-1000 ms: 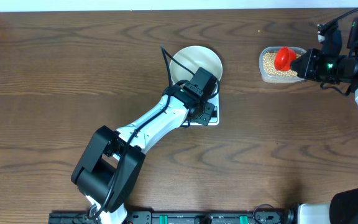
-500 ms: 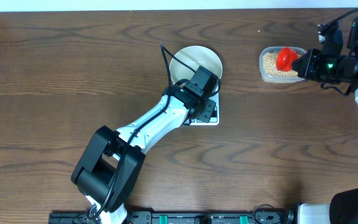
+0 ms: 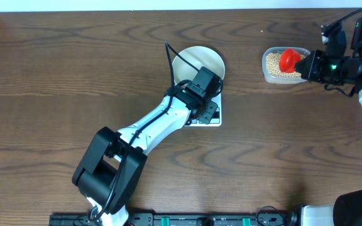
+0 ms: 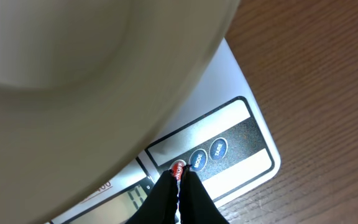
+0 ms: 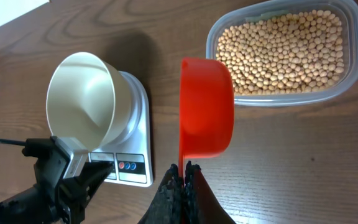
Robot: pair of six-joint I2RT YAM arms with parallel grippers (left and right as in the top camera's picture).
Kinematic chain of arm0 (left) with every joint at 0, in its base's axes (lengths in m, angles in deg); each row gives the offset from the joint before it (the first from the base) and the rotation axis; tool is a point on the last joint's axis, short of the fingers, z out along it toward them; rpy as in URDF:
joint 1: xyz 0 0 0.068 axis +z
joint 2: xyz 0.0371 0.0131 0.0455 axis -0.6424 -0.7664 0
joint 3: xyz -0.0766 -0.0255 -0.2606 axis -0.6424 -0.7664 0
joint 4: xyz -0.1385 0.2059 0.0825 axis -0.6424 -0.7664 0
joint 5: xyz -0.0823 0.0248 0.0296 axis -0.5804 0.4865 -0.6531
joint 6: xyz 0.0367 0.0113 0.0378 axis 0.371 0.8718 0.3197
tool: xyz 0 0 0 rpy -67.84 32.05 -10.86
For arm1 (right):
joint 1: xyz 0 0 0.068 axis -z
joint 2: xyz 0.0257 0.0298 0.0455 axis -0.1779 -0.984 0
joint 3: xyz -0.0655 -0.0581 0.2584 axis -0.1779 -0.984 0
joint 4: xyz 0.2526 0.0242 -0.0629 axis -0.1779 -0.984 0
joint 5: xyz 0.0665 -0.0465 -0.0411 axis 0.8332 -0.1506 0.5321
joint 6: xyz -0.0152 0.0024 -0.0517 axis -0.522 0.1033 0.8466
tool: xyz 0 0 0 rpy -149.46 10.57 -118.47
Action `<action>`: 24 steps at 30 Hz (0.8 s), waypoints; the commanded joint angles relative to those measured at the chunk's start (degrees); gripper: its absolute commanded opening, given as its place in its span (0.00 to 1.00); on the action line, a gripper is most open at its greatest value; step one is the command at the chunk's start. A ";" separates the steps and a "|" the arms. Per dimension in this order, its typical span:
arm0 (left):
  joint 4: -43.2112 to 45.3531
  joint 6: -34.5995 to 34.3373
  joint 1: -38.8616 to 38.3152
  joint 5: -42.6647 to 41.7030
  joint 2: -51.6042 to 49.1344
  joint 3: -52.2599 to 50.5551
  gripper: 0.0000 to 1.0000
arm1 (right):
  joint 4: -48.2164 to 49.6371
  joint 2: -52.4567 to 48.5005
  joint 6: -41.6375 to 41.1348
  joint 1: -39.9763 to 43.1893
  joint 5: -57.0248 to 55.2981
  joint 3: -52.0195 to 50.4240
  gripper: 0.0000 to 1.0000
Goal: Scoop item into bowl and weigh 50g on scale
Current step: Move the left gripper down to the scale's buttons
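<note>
The white bowl (image 3: 201, 63) stands empty on the white scale (image 3: 213, 119); both also show in the right wrist view, bowl (image 5: 82, 93) and scale (image 5: 138, 149). My left gripper (image 4: 179, 177) is shut, its fingertips on the red button of the scale (image 4: 241, 134), under the bowl (image 4: 73, 93). My right gripper (image 5: 184, 169) is shut on the handle of a red scoop (image 5: 205, 115), held above the table beside the clear container of tan beans (image 5: 284, 46). In the overhead view the scoop (image 3: 286, 58) hangs over the beans (image 3: 274, 64).
The clear plastic container (image 3: 269, 76) sits at the back right of the brown wooden table. The left arm (image 3: 149, 129) stretches diagonally from the front edge to the scale. The right arm (image 3: 341, 63) reaches in from the right edge.
</note>
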 commanded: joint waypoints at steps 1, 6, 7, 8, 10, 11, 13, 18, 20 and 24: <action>-0.31 2.21 0.04 0.63 -1.03 -0.52 0.07 | -0.35 1.25 0.87 0.24 0.11 1.18 0.01; 0.31 2.19 0.04 0.68 -1.05 -1.86 0.08 | -0.61 1.25 1.68 0.24 0.13 1.18 0.01; 0.72 2.16 0.04 0.68 -1.03 -2.25 0.08 | -0.76 1.25 1.68 0.24 0.13 1.18 0.01; 1.11 1.99 0.04 0.70 -1.05 -2.64 0.08 | -0.85 1.25 1.68 0.24 0.13 1.20 0.01; 1.95 1.99 0.04 0.70 -1.05 -3.34 0.07 | -1.20 1.25 1.70 0.24 0.11 1.18 0.01; 2.14 1.99 0.04 0.70 -1.05 -3.45 0.07 | -1.36 1.25 1.73 0.24 0.11 1.18 0.01; 2.99 2.01 0.04 0.70 -1.05 -3.48 0.08 | -1.68 1.25 1.92 0.24 0.11 1.18 0.01; 5.31 2.01 0.04 0.70 -1.14 -3.48 0.07 | -1.64 1.25 2.27 0.24 0.09 1.18 0.01; 5.29 2.01 0.04 0.70 -1.36 -3.48 0.08 | -1.66 1.25 2.27 0.24 0.11 1.18 0.01; 5.09 2.01 0.04 0.70 -2.23 -3.48 0.08 | -1.68 1.25 2.29 0.24 0.11 1.18 0.01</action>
